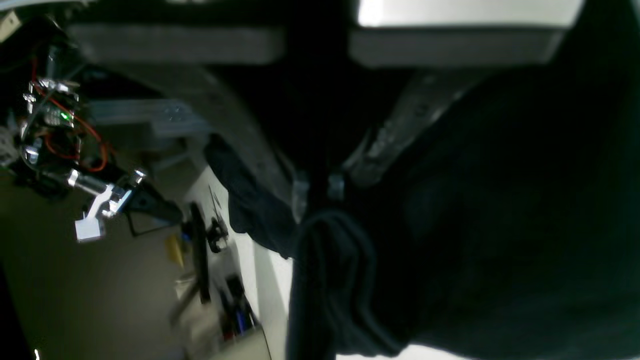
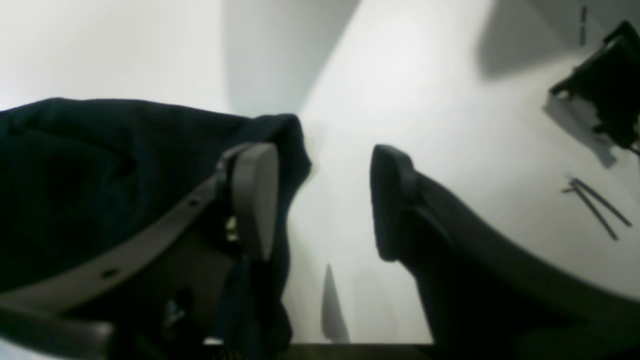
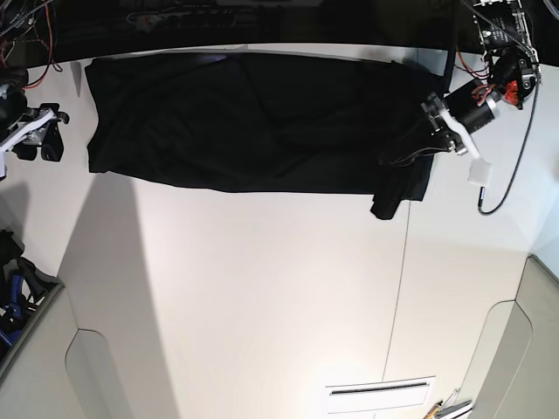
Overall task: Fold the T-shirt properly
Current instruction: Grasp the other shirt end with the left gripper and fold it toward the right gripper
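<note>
Partly folded: T-shirt point(image 3: 253, 122) lying as a long band on the table point(image 3: 262, 297). Left gripper point(image 1: 318, 192) pinching one end of the cloth. Right gripper point(image 2: 324, 200) spread, empty, beside the other end. Crosswise folds remaining.

Your left gripper point(image 1: 317, 192) has its jaws pinched together on a fold of the T-shirt point(image 3: 253, 122), its arm reaching in from the right side of the base view. Your right gripper point(image 2: 324, 200) stands with its jaws spread wide, gripping nothing, one finger point(image 2: 255, 195) beside the cloth's edge.
</note>
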Motion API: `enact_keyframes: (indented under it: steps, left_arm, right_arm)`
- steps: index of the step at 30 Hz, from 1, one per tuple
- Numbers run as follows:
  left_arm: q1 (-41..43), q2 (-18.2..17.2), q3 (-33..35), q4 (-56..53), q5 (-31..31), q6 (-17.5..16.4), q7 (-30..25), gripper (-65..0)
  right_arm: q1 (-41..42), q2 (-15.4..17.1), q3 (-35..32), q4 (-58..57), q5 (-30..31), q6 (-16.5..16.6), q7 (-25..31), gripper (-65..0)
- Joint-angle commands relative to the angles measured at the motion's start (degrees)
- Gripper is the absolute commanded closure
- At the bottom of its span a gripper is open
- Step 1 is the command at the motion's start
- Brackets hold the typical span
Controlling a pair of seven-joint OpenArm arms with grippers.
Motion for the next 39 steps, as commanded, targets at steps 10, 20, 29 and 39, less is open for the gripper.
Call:
enact_keyframes:
  steps: [10, 20, 29, 39]
  left_arm:
    - [-2.6, 1.8, 9.3, 0.9, 5.1, -0.5, -2.5, 0.0]
    - [-2.6, 1.8, 10.7, 2.1, -2.0, -0.5, -1.0, -33.3]
    - [-2.6, 1.2, 10.7, 6.6, -0.4, -0.5, -0.7, -33.2]
    - [-2.6, 1.2, 10.7, 6.6, 1.2, -0.5, -1.0, -33.2]
  right_arm:
    - [0.1, 0.8, 0.3, 1.0, 1.5, -0.2, 1.1, -29.9]
    - [0.1, 0.8, 0.3, 1.0, 2.1, -0.2, 1.1, -29.9]
    - [0.1, 0.8, 0.3, -3.8, 1.9, -0.2, 2.2, -30.0]
    - [0.3, 0.9, 0.0, -23.7, 15.4, 2.0, 3.8, -44.7]
